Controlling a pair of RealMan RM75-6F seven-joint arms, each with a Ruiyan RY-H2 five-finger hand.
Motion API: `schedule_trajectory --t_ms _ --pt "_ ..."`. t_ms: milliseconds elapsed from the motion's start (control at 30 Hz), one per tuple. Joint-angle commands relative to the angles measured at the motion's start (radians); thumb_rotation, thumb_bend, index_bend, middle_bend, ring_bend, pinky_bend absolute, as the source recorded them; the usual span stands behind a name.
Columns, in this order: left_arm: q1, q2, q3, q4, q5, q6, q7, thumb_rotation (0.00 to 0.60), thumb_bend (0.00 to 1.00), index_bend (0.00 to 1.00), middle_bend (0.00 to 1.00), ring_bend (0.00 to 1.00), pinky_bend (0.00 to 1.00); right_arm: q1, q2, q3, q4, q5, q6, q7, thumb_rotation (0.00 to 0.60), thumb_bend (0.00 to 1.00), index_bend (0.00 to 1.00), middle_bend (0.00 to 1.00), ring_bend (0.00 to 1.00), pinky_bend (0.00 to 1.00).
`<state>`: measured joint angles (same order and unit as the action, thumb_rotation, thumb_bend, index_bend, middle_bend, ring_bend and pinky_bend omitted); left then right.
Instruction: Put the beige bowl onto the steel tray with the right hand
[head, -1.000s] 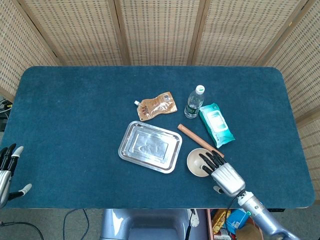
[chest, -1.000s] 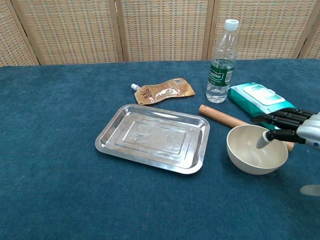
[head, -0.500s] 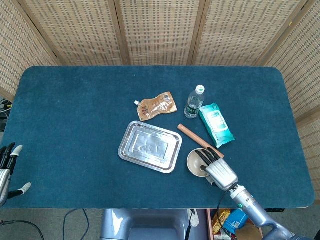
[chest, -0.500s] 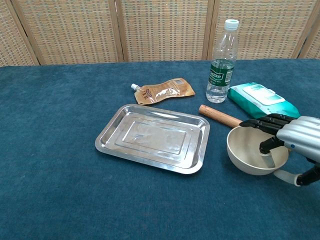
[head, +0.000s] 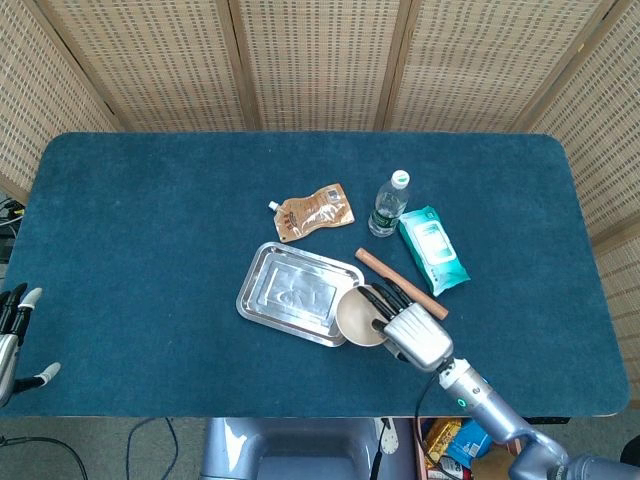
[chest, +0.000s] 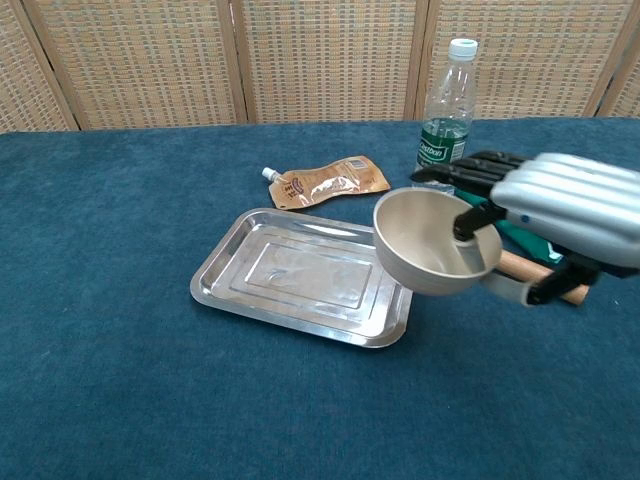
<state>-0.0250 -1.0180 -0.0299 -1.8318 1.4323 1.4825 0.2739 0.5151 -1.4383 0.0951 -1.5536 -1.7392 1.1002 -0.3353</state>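
**Bowl held over tray edge**

Right hand (chest: 560, 205) grips beige bowl (chest: 432, 243) by its rim, fingers (chest: 470, 168) curled over the top, thumb outside. Bowl is lifted off table, tilted, at steel tray (chest: 300, 275) 3 o'clock edge. Left hand (head: 12, 335) sits at table's 8 o'clock corner, fingers apart, holding nothing. Wooden stick (head: 378, 266) & wipes pack (head: 432, 249) at bowl's 1 o'clock.

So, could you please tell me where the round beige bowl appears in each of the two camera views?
Head view: round beige bowl sits below centre, gripped by the right hand, overlapping the tray's right edge.
Chest view: the bowl is right of centre, lifted and tilted.
Shared landmark: the rectangular steel tray, immediately left of the bowl in both.
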Motion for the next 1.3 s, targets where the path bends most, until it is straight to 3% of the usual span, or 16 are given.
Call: schedule_trajectory --t_ms 33,300,533,767,867,933,1000,1067,1300 --pt "-0.011 -0.002 -0.008 0.006 -0.018 -0.017 -0.001 0.6 0.0 0.0 0.0 0.0 0.0 0.131 -0.02 0.117 -0.083 0.106 -0.158 -0.156 0.6 0.46 0.65 0.0 0.0 0.0" --pt "-0.039 -0.008 -0.032 0.023 -0.1 -0.065 0.003 0.6 0.0 0.0 0.0 0.0 0.0 0.327 -0.189 0.198 0.064 0.25 -0.334 -0.306 0.6 0.46 0.65 0.0 0.0 0.0" --pt "-0.052 -0.008 -0.046 0.032 -0.147 -0.083 0.002 0.6 0.0 0.0 0.0 0.0 0.0 0.398 -0.296 0.19 0.219 0.322 -0.359 -0.325 0.6 0.46 0.65 0.0 0.0 0.0" --pt "-0.06 -0.009 -0.049 0.039 -0.17 -0.093 0.0 0.6 0.0 0.0 0.0 0.0 0.0 0.411 -0.312 0.16 0.288 0.339 -0.341 -0.289 0.6 0.45 0.64 0.0 0.0 0.0" --pt "-0.061 -0.009 -0.047 0.038 -0.172 -0.096 0.002 0.6 0.0 0.0 0.0 0.0 0.0 0.411 -0.303 0.148 0.291 0.343 -0.338 -0.281 0.6 0.43 0.44 0.0 0.0 0.0" --pt "-0.062 -0.01 -0.046 0.039 -0.172 -0.094 0.003 0.6 0.0 0.0 0.0 0.0 0.0 0.408 -0.293 0.142 0.282 0.359 -0.339 -0.285 0.6 0.38 0.18 0.0 0.0 0.0" --pt "-0.062 -0.01 -0.046 0.037 -0.173 -0.093 0.004 0.6 0.0 0.0 0.0 0.0 0.0 0.406 -0.281 0.139 0.263 0.374 -0.339 -0.292 0.6 0.33 0.04 0.0 0.0 0.0" --pt "-0.063 -0.01 -0.044 0.035 -0.172 -0.091 0.005 0.6 0.0 0.0 0.0 0.0 0.0 0.401 -0.266 0.136 0.235 0.388 -0.328 -0.306 0.6 0.3 0.0 0.0 0.0 0.0" --pt "-0.064 -0.006 -0.037 0.029 -0.159 -0.09 -0.003 0.6 0.0 0.0 0.0 0.0 0.0 0.342 -0.165 0.132 0.083 0.41 -0.213 -0.357 0.6 0.28 0.0 0.0 0.0 0.0"
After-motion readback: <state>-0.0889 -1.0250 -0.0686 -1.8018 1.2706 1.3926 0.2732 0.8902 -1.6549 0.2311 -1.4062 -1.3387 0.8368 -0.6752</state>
